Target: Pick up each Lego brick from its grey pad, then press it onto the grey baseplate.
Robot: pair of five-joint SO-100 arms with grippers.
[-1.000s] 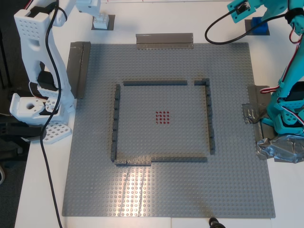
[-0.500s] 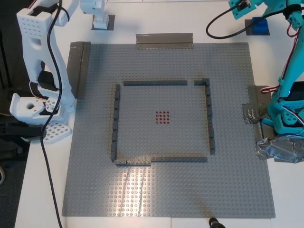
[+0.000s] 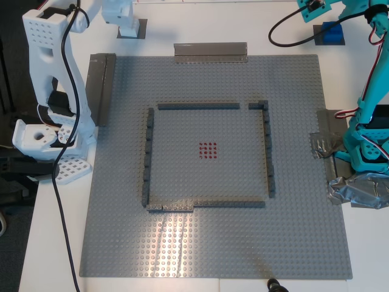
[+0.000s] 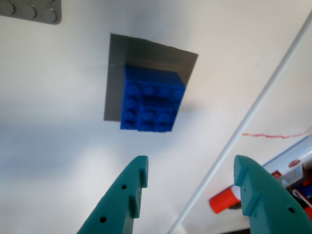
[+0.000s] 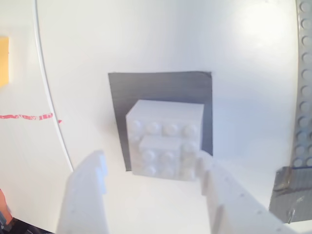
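Observation:
In the second wrist view the white brick [image 5: 165, 139] sits on its dark grey pad [image 5: 161, 87]. My second gripper [image 5: 151, 187] is open, its white fingers on either side of the brick's near end. In the exterior view this gripper [image 3: 124, 18] covers a corner of that pad [image 3: 141, 27]. The blue brick [image 4: 152, 105] sits on its grey pad [image 4: 146, 53], a little beyond my open first gripper [image 4: 192, 165]. In the exterior view the blue brick [image 3: 332, 31] is at the far right, beside the teal gripper [image 3: 311, 9]. The grey baseplate [image 3: 213, 243] holds a red-dotted patch [image 3: 208, 150] inside a dark grey brick frame [image 3: 148, 152].
Olive-grey tape strips [image 3: 210, 52] [image 3: 100, 85] hold the plate's far and left edges in the exterior view. A silver tape wad [image 3: 358, 191] sits by the teal arm's base. A black cable [image 3: 61, 182] hangs by the white arm. A thin white line [image 4: 253, 112] and a red-capped pen [image 4: 229, 197] lie near the blue brick.
My second gripper has moved down over the white brick and its pad. My first gripper has shifted slightly towards the exterior view's upper right. Both bricks stay on their pads.

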